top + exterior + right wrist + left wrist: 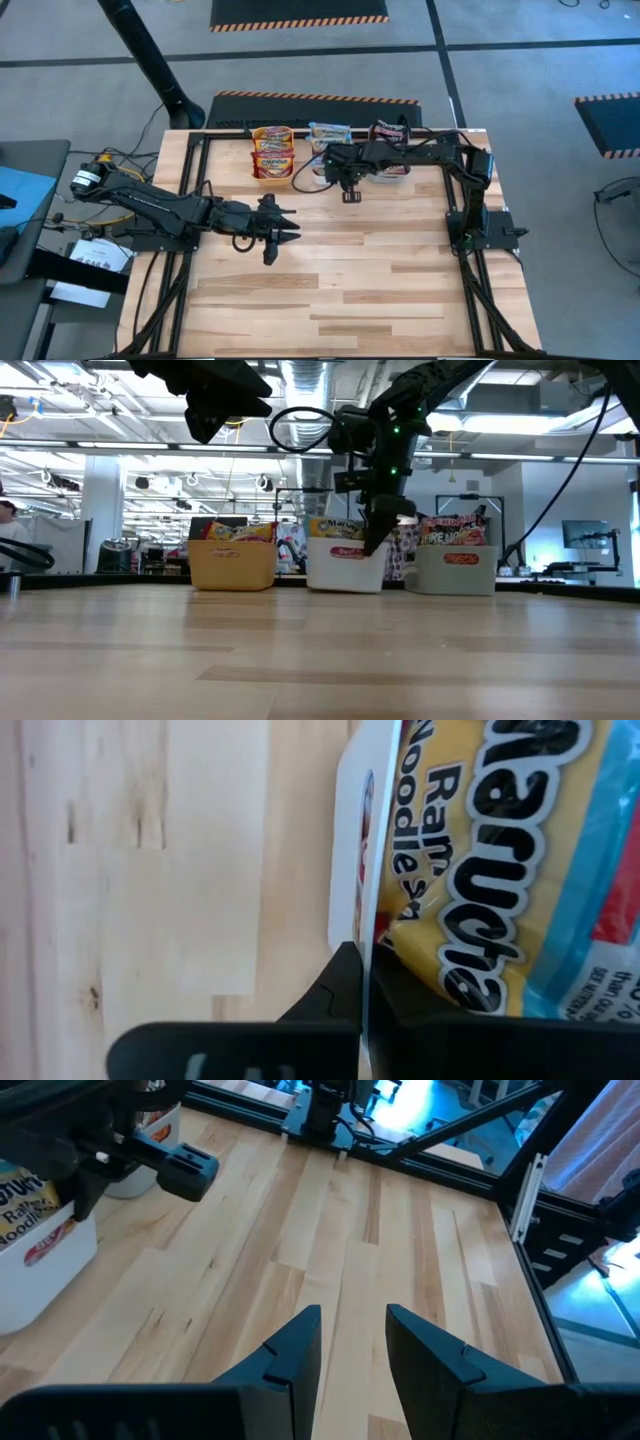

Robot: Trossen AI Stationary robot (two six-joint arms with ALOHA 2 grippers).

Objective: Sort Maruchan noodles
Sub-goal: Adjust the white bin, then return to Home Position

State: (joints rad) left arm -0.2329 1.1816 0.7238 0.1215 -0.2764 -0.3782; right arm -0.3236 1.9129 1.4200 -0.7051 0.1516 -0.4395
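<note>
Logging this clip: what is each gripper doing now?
Left gripper: open, empty, above bare table.
Right gripper: shut on the white plastic bin's wall, beside a yellow-and-blue crinkly ramen packet.

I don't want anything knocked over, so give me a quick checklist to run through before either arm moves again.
1. Right claw free of the bins: not ok, it is shut on the white bin wall, beside a noodle packet.
2. Left claw open and empty: ok.
3. Left claw away from the bins, over bare table: ok.
4. No loose packets on the table: ok, none seen from above.
5. Every packet in its right bin: cannot tell.
</note>
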